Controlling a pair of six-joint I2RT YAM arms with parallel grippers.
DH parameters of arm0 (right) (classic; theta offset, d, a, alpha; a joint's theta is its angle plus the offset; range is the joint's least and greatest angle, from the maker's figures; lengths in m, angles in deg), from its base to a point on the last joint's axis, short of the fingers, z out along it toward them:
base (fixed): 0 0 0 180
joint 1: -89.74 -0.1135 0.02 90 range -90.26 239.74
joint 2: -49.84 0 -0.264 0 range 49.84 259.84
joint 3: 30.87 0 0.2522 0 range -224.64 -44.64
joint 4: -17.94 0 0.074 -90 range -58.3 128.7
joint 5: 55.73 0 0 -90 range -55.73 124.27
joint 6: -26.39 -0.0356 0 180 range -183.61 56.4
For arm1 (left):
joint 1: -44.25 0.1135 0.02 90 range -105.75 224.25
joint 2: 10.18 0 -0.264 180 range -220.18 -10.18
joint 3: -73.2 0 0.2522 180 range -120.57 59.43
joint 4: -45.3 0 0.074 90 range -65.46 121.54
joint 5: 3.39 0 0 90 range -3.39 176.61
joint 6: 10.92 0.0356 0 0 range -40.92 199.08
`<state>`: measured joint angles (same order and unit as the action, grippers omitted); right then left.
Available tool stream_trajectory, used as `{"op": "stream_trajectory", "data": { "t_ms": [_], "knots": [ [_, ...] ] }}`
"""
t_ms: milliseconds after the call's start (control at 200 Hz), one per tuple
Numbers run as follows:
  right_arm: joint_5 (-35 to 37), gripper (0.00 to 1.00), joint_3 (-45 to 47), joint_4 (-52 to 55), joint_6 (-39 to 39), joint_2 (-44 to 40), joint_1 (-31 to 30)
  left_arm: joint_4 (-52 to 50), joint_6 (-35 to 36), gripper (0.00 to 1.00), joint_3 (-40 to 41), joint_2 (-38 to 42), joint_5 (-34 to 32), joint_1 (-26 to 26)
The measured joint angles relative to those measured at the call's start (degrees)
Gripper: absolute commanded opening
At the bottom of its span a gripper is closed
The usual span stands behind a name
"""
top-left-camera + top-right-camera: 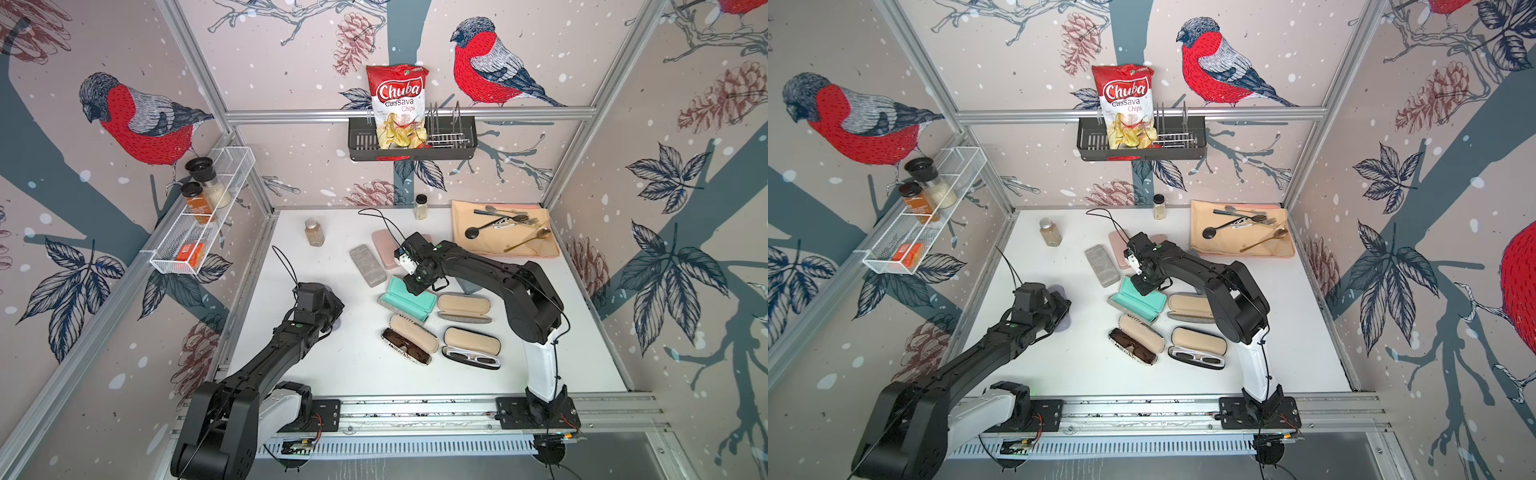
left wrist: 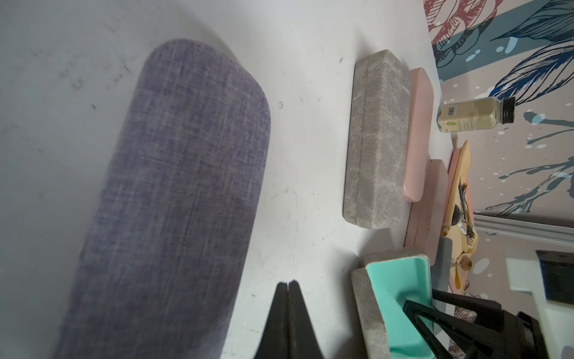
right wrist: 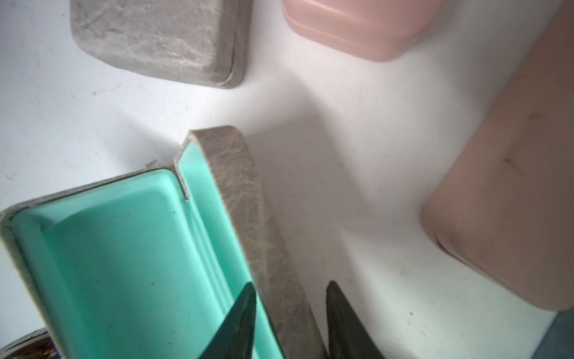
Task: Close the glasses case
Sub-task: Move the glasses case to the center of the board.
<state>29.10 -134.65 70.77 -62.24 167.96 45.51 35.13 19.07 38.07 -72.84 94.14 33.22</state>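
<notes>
Right wrist view: teal-lined case (image 3: 124, 264) runs off the frame edge. Fingers of my right gripper (image 3: 291, 284) are blurred, so lid contact is unclear. The purple case (image 2: 174, 202) is soft and cropped in left wrist view, and mostly under my left arm (image 1: 266, 365) in both top views.

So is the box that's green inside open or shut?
Open. The grey glasses case with the turquoise lining shows its bare inside, and its lid stands up between the fingers of the right gripper.
</notes>
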Motion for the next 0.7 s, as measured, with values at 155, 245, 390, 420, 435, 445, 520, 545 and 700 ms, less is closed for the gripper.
{"op": "stream_trajectory", "data": {
  "t_ms": [155,245,390,420,435,445,520,545,700],
  "knots": [
    [-2.1,0.14,0.04,0.31,-0.22,0.0,0.0,0.37,0.02,0.0,0.0,-0.02,0.0,0.0],
    [-2.67,0.11,0.04,0.33,0.15,0.02,-0.02,0.37,0.0,0.0,0.0,0.07,0.0,0.0],
    [-2.34,0.11,0.02,0.24,0.13,0.0,-0.24,0.37,0.0,0.0,0.02,0.61,0.0,0.0],
    [-2.27,0.11,0.0,0.28,0.13,0.0,-0.31,0.37,0.07,0.0,0.02,0.7,0.0,0.0],
    [-2.16,0.11,-0.07,0.37,0.13,0.0,-0.35,0.37,0.04,0.0,0.02,0.74,0.0,0.0],
    [-2.12,0.11,-0.09,0.42,0.13,0.0,-0.39,0.37,0.0,0.0,0.02,0.76,0.0,0.0],
    [-0.92,0.11,-0.52,0.42,-0.04,-0.02,-0.68,0.35,0.02,0.0,0.02,0.96,0.0,0.0],
    [-0.57,0.11,-0.7,0.44,-0.04,-0.07,-0.72,0.33,0.0,0.0,0.02,1.03,0.0,0.0],
    [3.39,0.11,-1.75,0.44,-0.28,-0.35,-1.01,0.28,0.02,0.0,0.02,1.09,0.0,0.0]
  ]
}}
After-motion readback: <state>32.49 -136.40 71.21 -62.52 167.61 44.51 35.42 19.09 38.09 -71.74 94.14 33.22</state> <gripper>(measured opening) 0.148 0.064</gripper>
